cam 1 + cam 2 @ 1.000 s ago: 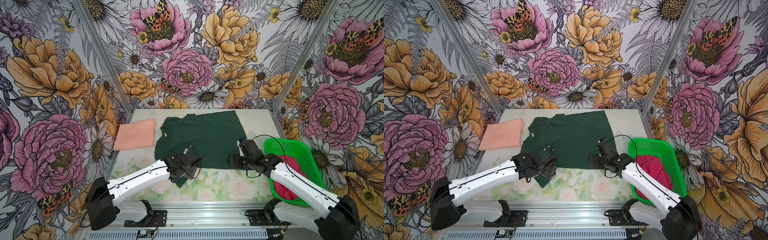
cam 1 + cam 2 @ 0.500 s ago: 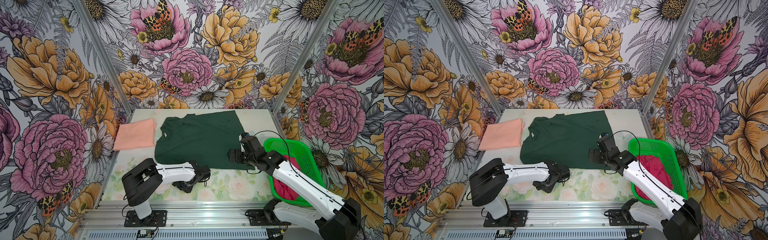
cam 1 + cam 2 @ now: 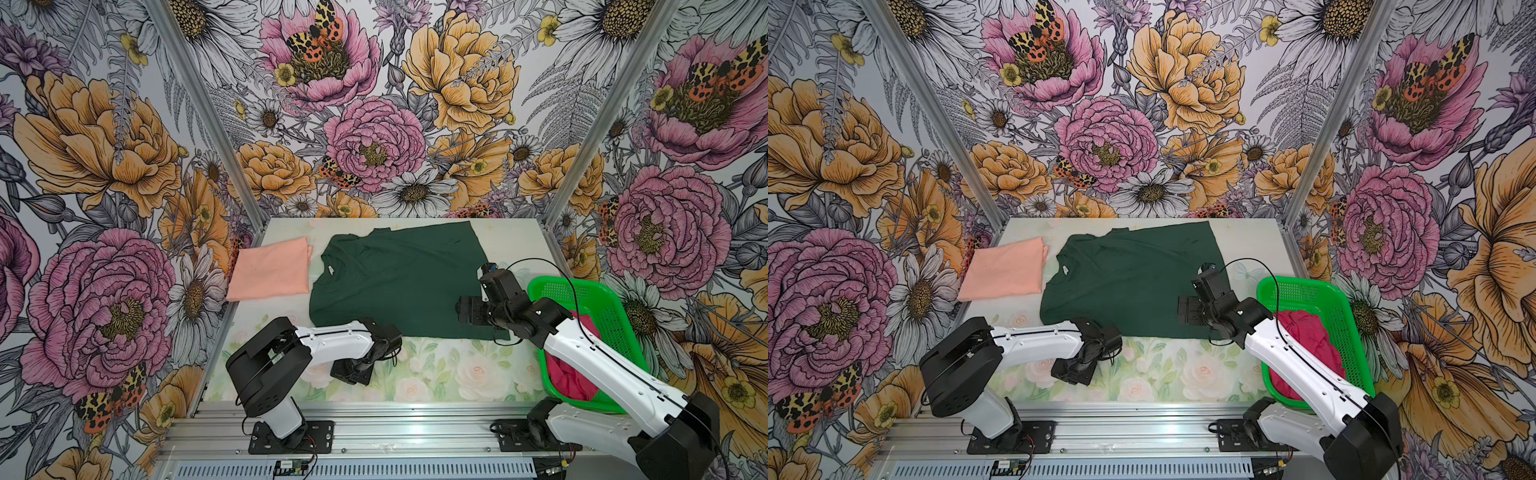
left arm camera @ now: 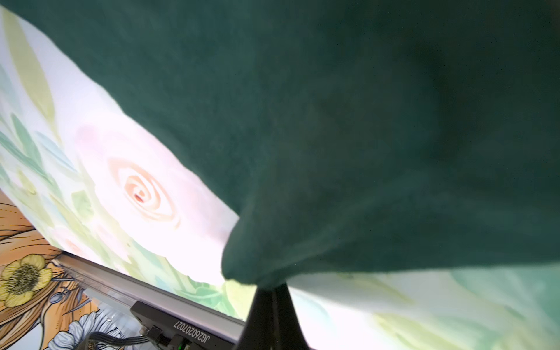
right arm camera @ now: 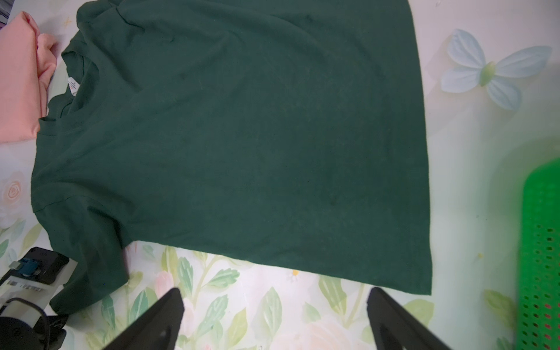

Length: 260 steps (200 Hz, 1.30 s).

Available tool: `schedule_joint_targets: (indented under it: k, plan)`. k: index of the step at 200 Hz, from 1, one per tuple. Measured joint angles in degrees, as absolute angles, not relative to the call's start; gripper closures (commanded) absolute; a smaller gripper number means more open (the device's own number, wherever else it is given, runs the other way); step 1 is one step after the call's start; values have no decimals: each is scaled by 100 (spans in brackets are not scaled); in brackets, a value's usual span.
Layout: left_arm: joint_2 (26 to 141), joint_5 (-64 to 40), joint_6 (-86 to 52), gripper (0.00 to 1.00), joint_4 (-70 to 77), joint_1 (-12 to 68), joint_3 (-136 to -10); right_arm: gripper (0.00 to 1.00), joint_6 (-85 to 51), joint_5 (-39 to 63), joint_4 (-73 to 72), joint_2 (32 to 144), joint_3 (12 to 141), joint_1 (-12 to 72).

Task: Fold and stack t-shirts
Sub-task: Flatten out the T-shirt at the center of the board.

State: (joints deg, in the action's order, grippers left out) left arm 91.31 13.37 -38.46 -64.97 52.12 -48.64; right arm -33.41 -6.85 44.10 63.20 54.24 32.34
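Since a second ago our left arm [image 3: 332,336] has folded in, its shoulder swung toward the table [image 3: 436,374], and the left gripper [image 3: 353,371] has clamped shut. Its forearm lies low and level, the wrist bent back toward the near edge. In the left wrist view the fingertips [image 4: 272,312] pinch a bunched tip of the green shirt [image 4: 333,121].

Our right arm [image 3: 602,365] slants up from its base and leftward, and the right gripper [image 3: 468,311] hangs at the shirt's near hem. Its fingers [image 5: 163,321] stand wide apart, holding nothing. Just right of that gripper sits the basket [image 3: 611,316], with the red shirt [image 3: 569,378] crumpled inside.

Ahead of both grippers the green shirt lies spread flat. Beyond the left gripper and to its left, the peach shirt [image 3: 270,274] lies folded, just beside the green collar.
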Motion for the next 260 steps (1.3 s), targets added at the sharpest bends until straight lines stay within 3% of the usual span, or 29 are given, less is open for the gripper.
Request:
schedule_joint_targets:
  k: [73,199,209,223,247,260]
  plan:
    - [7238,1256,-3846,100,-7594,4727,-5583,5,-3339,-620,4595,6202,5500,3234]
    - [6683,1492,-3693,100,-9223,4532,-5581,6,-3339,-436,4856,6436,5561,3308]
    - [6681,1476,-3693,90,-9251,4584,-5579,6,-3336,-421,4873,6508,5566,3347]
    - [6707,1452,-3680,51,-9288,4731,-5577,6,-3323,-381,4915,6654,5605,3444]
    - [6801,1389,-3667,3,-9325,5026,-5621,7,-3208,-314,4943,7054,5833,3841]
    - [6823,1358,-3656,2,-9325,5155,-5704,8,-3127,-292,4941,7282,6014,4110]
